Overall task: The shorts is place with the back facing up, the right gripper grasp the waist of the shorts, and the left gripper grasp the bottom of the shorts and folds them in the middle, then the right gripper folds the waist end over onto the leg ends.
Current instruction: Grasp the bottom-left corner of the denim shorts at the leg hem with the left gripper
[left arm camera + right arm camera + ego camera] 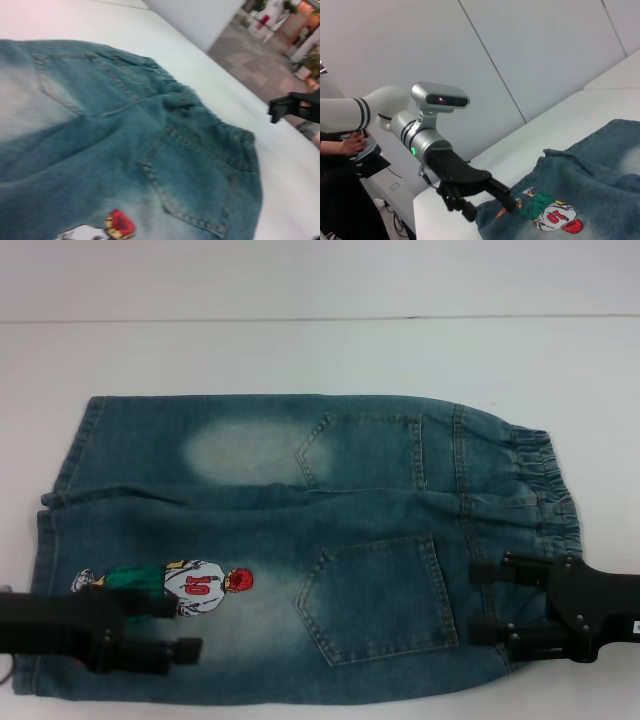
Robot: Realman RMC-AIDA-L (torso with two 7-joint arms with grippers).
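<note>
Right now the shorts [300,540] lie spread flat on the white desk [320,350], back side up, both back pockets showing, the elastic waistband [540,480] toward the robot's right and the bottom of the shorts [55,530] toward its left. Nothing has been folded yet, by the look of it.

The right tool [485,602] sits low over the near corner of the waist end, its two black fingers parted and held above the denim with nothing pinched between them. The left tool [180,625] is at the near leg, just below the embroidered figure [180,585], its fingers also spread, with nothing gripped; from the right wrist view one finger reaches over the hem edge by the figure.

To my eye the cloth is soft but fairly heavy denim: it will drape and sag, not hold a shape, and the gathered waistband is the thickest part. I would take it at the near waist corner and at the near hem, biting through both layers, since a shallow pinch on the top layer alone could slip or peel the layers apart.
</note>
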